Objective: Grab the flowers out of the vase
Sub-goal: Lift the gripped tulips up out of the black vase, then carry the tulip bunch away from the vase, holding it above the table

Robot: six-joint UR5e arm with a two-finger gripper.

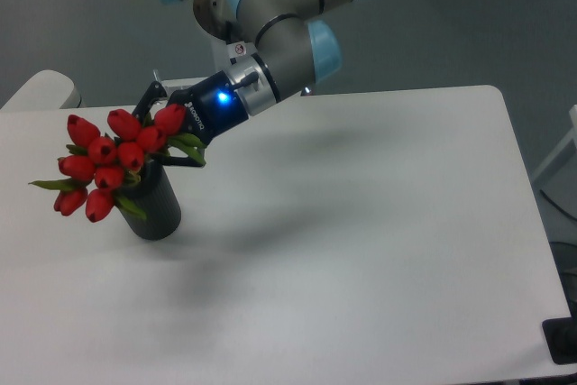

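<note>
The arm [279, 6] comes in from the top of the view, its grey links and pale blue joint caps bent down and leftward over the white table [379, 223]; the wrist slants towards the left edge, a blue light glowing on the black gripper body; the gripper [167, 137] is closed on the flowers [108, 164], its dark fingers either side of the green stems just under the rightmost bud; the bunch leans out to the left, red buds spread above and beside the vase [155, 209], leaves poking out low on the left; the vase stands upright near the table's left side, the stems' lower ends hidden by the blooms, so whether they clear the rim cannot be told; a small round red-and-white sticker sits on the arm's base, its marking too small to read.
</note>
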